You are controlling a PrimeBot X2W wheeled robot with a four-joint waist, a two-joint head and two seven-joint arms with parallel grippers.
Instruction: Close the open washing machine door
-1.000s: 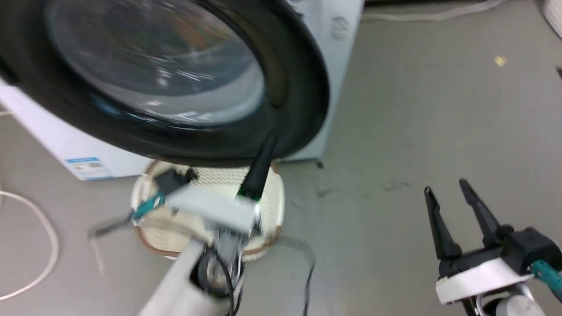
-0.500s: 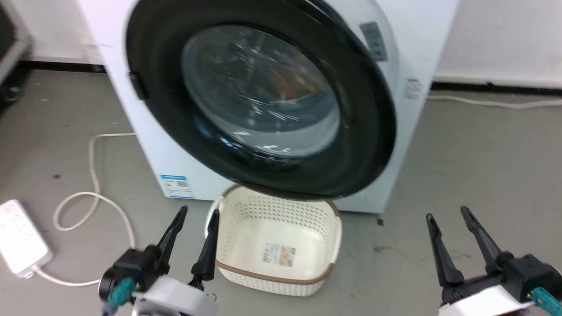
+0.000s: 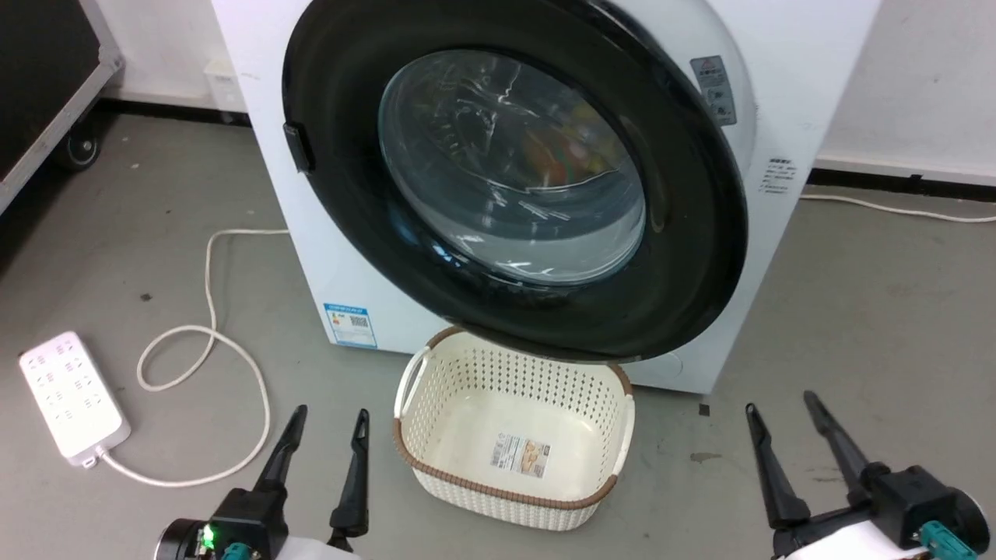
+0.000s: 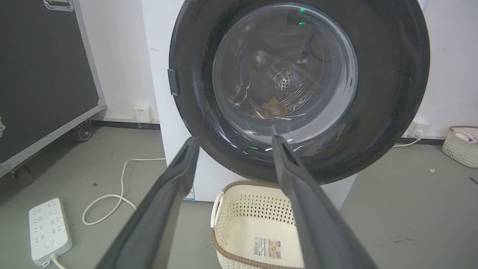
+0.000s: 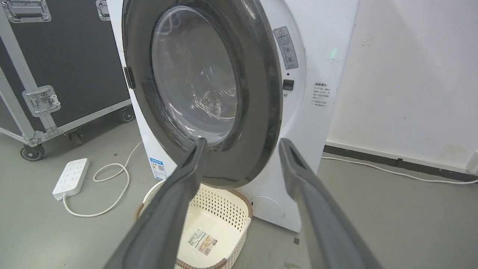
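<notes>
Door: washing machine door [image 3: 513, 179] ajar.
Grippers: my left gripper [image 3: 331, 411] and right gripper [image 3: 780, 400] sit below the door, fingers spread, empty.
Technique: I should push its free rim squarely, firmly.

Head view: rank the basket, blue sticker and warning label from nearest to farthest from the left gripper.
1. Basket, just right of the left gripper.
2. Blue sticker, ahead, low on the washer.
3. Warning label, washer's upper right.

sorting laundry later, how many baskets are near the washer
2. One cream perforated basket sits on the floor below the washing machine door; a second basket stands by the wall at the far right of the left wrist view. More may be hidden.
</notes>
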